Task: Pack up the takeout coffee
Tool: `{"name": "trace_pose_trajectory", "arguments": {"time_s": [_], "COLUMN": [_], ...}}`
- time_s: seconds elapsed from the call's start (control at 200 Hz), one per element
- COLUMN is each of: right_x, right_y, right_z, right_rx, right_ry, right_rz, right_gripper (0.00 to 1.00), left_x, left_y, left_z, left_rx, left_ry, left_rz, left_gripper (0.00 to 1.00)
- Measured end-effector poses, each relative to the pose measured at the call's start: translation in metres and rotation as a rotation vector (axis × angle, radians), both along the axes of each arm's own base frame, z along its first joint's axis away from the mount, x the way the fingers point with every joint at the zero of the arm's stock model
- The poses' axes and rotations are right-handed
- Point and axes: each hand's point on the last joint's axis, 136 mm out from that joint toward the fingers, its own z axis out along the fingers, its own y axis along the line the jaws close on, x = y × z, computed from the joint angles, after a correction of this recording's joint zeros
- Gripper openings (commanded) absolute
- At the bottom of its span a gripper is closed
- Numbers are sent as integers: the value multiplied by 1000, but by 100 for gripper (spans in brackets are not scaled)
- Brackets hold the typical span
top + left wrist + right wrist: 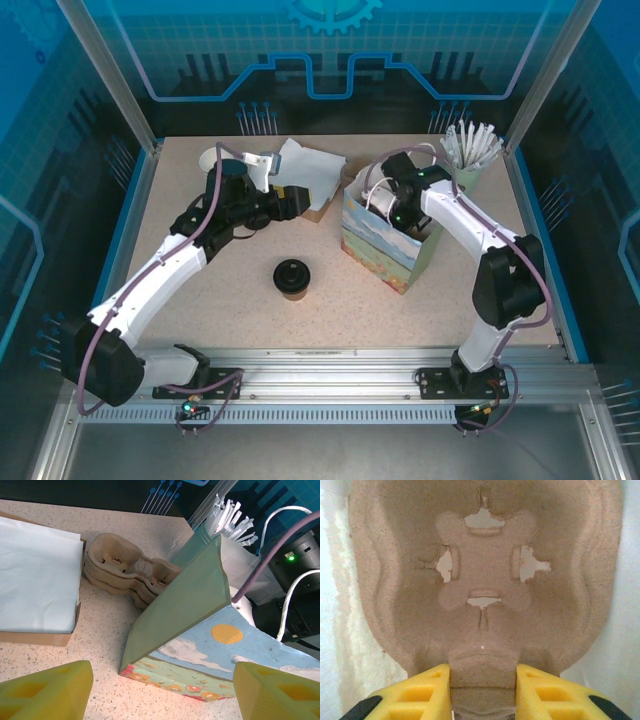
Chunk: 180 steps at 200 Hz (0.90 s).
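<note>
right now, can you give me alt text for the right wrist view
A moulded pulp cup carrier seen close up, its centre ridge pinched between the two yellow fingers of the right gripper. Pale surfaces flank the carrier on both sides.

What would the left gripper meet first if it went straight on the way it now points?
Most likely the gift bag: its near corner stands straight ahead of the open left gripper. The stack of cup trays lies farther back and to the left. Depth is hard to judge.
</note>
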Motion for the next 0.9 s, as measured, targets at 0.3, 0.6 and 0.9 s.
{"name": "trace_pose_trajectory", "arguments": {"time_s": [0.3,0.6,0.9], "right_x": [7,11,12], "right_y": [2,3,0], "right_z": [-21,-33,-45], "right_rx": [-6,-11,-27], "right_ry": [14,15,8], "right_rz": [-12,-20,-27], "right_gripper": [32,33,35], "left_x": [-2,-2,-3], "left_y": [1,1,1], "left_z": [-2,-4,-8], "left_rx": [-4,-2,1], "left_ry": [7,11,18], "left_rz": [3,3,3], "left_gripper": [75,75,75]}}
